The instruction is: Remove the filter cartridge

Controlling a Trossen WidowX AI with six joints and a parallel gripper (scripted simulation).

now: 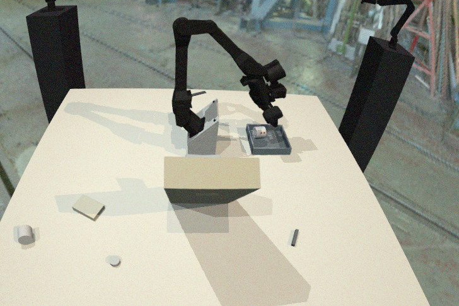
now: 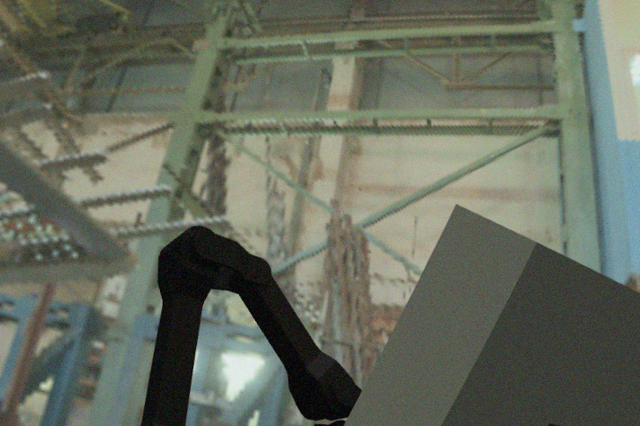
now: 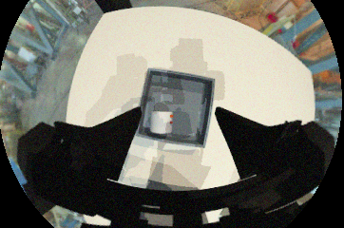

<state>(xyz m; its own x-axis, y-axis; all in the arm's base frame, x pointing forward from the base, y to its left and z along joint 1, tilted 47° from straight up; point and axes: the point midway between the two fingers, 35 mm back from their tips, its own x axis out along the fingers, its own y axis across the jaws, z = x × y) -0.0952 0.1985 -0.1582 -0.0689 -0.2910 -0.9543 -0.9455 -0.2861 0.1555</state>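
The gripper hangs above the far edge of the tray with its jaws spread wide and nothing between them, clear of the tray as far as the top view lets me judge. Below it, the filter cartridge lies on its side on the tray floor, in the far left part, two red marks on its face. Left of the tray stands the tilted service panel, beside the arm's base. A tan box sits nearer the camera.
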